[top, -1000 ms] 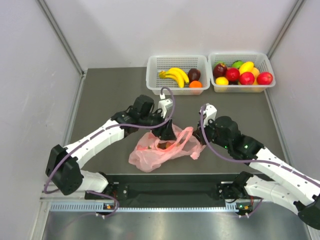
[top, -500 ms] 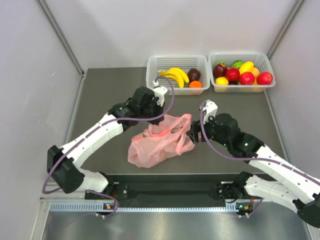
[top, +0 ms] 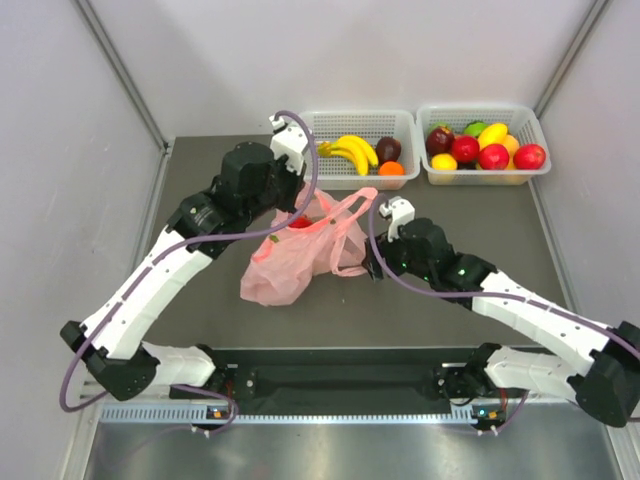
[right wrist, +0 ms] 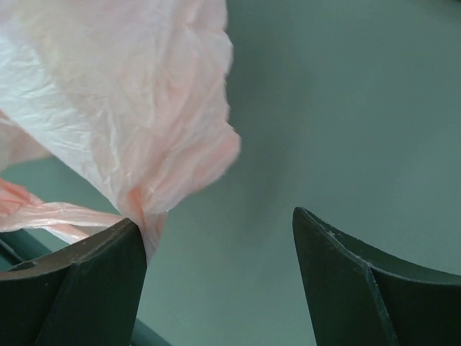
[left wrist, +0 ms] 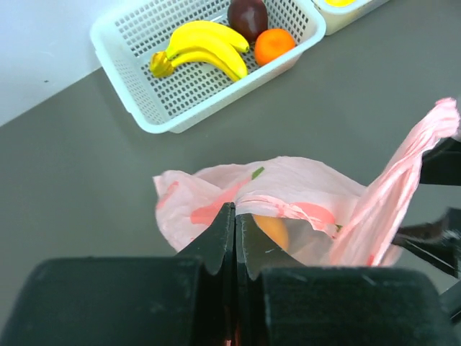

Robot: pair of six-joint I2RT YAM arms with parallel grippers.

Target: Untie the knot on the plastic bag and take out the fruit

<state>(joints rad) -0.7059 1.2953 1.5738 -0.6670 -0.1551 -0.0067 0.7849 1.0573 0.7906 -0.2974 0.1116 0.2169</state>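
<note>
The pink plastic bag [top: 285, 262] hangs partly lifted over the table's middle, with one handle loop [top: 352, 205] standing up. My left gripper [top: 292, 212] is shut on the bag's upper edge [left wrist: 288, 205]. Through the opening I see an orange-yellow fruit [left wrist: 277, 231], and a red shape [top: 298, 222] shows from above. My right gripper [top: 373, 263] stands open at the bag's right side. Its left finger [right wrist: 108, 267] touches the crinkled plastic [right wrist: 108, 108], and nothing lies between the jaws. I cannot make out the knot.
Two white baskets stand at the back. The left basket [top: 302, 160] holds bananas [top: 348, 150], a dark fruit and an orange. The right basket [top: 540, 168] holds several fruits. Grey walls close in both sides.
My left gripper shut on the bag and rose back-left, lifting and dragging it. My right gripper opened, let go of the bag and followed it leftward.
</note>
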